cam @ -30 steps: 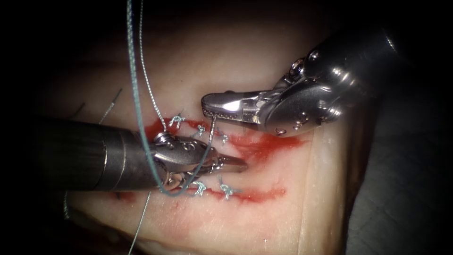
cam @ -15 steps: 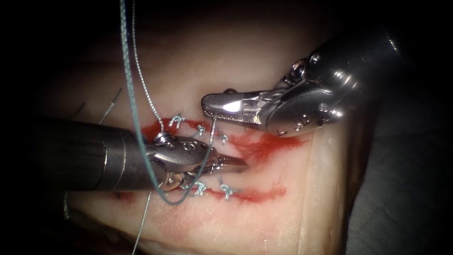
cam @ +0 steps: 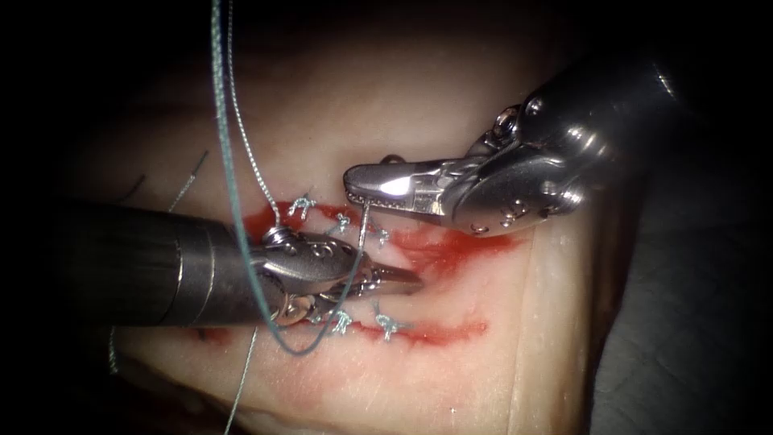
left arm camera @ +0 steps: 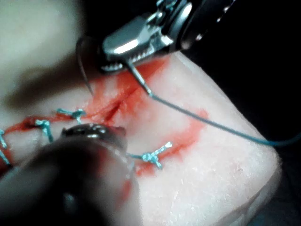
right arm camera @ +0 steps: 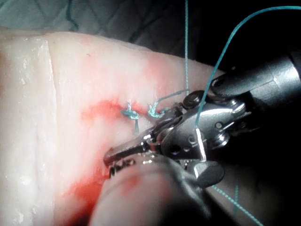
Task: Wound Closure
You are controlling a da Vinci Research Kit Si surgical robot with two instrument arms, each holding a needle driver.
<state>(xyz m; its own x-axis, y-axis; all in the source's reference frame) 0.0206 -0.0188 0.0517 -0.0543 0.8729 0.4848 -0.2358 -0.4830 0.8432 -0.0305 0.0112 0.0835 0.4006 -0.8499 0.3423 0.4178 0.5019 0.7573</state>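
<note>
My right tool [cam: 354,184] reaches in from the upper right, its jaws shut on the curved needle [cam: 365,216] near its tail end. The tail points down toward the tissue [cam: 451,105], and the needle is not in the tissue. In the left wrist view the needle [left arm camera: 81,66] arcs out behind the right tool [left arm camera: 110,60], and the thread [left arm camera: 207,121] leaves the tail. The thread [cam: 299,348] loops under my left tool's wrist and rises out of view. My left tool [cam: 407,281] lies over the cut [cam: 451,246], jaws shut, with nothing seen between them.
Several tied stitches [cam: 299,205] with short cut ends sit along two lines of red fluid [cam: 439,330]. The tissue's right edge [cam: 555,322] drops to a dark cloth. A second thin strand [cam: 241,387] trails off toward the lower left.
The thread loop under my left tool has sagged a little lower. The right tool's wrist has shifted slightly while its jaws keep the needle in the same place. The left tool has stayed put.
</note>
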